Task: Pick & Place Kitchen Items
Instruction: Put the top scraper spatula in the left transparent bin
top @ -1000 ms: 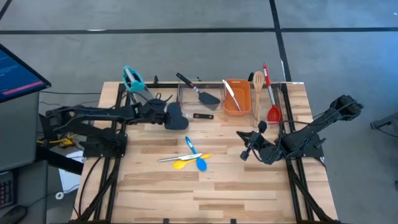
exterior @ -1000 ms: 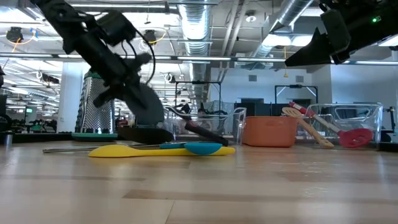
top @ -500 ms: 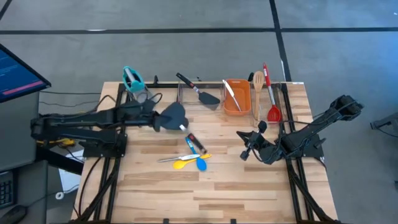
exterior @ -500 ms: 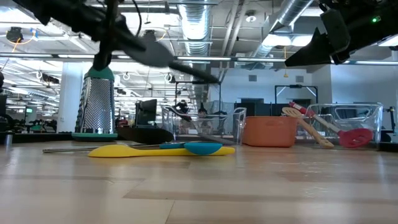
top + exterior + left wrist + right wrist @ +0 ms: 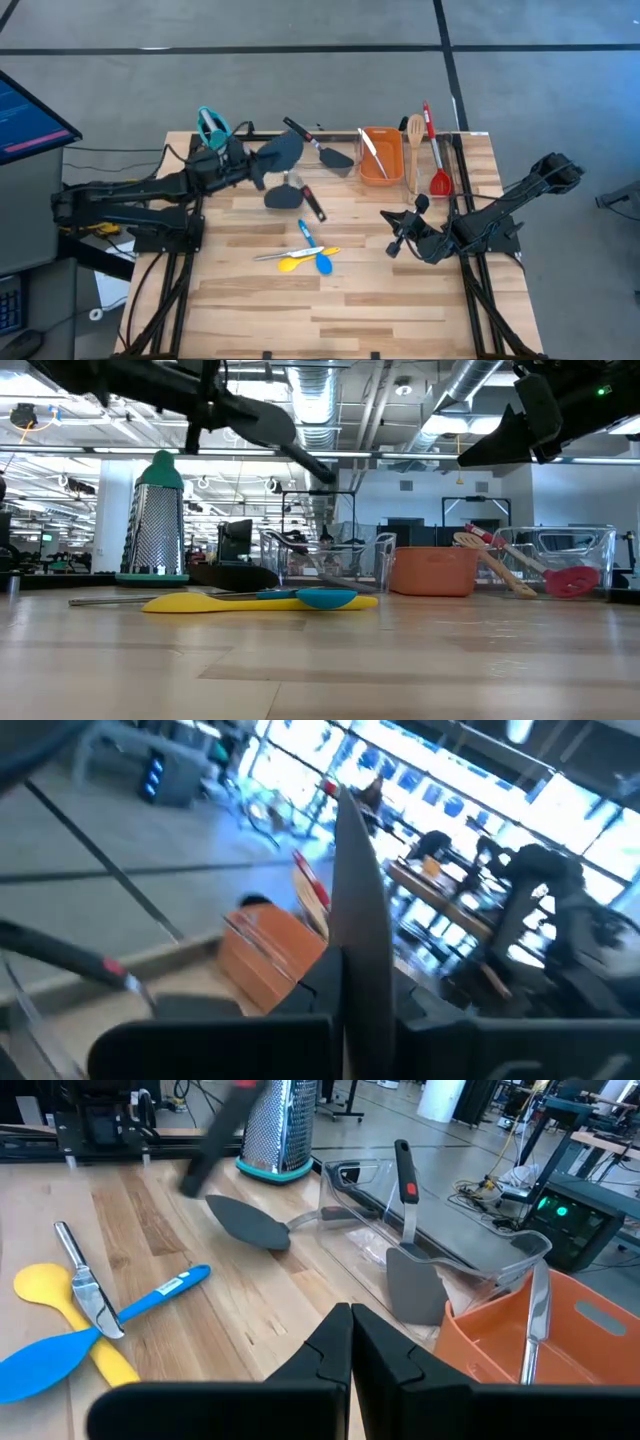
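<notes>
My left gripper is high over the table's far left part, shut on the dark grey scoop. The low view shows the scoop in the air, its handle slanting down. A second dark grey utensil lies on the table below it. A yellow spoon, a blue spoon and a silver utensil lie flat at mid table. My right gripper is shut and empty above the table's right part; its wrist view shows the closed fingers. My left gripper pinches the scoop's wide bowl between its two fingers, at the side away from the handle. The fingers come about level from the table's left. In the wrist view the bowl stands edge-on between them. The scoop is lifted clear, handle slanting down toward the right.
A clear tray with a black spatula stands at the far middle. Beside it are an orange tub and a tray with a wooden slotted spoon and a red spoon. A grater stands far left.
My left gripper has risen and gone toward the table's far edge with the scoop. The scoop lay on the table a second ago; it is now lifted clear and turned, its handle swung from pointing right to slanting toward the near right.
</notes>
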You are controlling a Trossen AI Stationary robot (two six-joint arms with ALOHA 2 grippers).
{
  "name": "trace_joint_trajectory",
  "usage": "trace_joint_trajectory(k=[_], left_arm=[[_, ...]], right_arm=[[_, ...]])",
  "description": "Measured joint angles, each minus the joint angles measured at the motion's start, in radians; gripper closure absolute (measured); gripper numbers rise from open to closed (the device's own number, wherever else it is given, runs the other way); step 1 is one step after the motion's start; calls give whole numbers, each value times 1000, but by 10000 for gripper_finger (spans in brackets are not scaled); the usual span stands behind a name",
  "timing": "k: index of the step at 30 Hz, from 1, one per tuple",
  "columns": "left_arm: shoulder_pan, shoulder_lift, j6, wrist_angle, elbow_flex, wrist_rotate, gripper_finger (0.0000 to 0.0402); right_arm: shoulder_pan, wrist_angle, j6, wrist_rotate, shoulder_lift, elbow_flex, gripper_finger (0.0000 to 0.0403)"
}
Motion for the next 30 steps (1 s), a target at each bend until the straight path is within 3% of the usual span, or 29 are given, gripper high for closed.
trace_joint_trajectory(k=[8,15,21,26,30], left_arm=[[114,270,52,330,26,-14,401],[156,481,114,416,194,-24,401],[155,597,229,415,334,-120,401],[163,667,258,427,362,-228,401],[181,737,247,451,362,-258,401]], right_arm=[[0,0,0,1,0,0,402],[0,-1,-3,2,0,0,402],[0,-3,-3,1,0,0,402],[1,-4,-3,1,0,0,402],[1,-4,-3,1,0,0,402]])
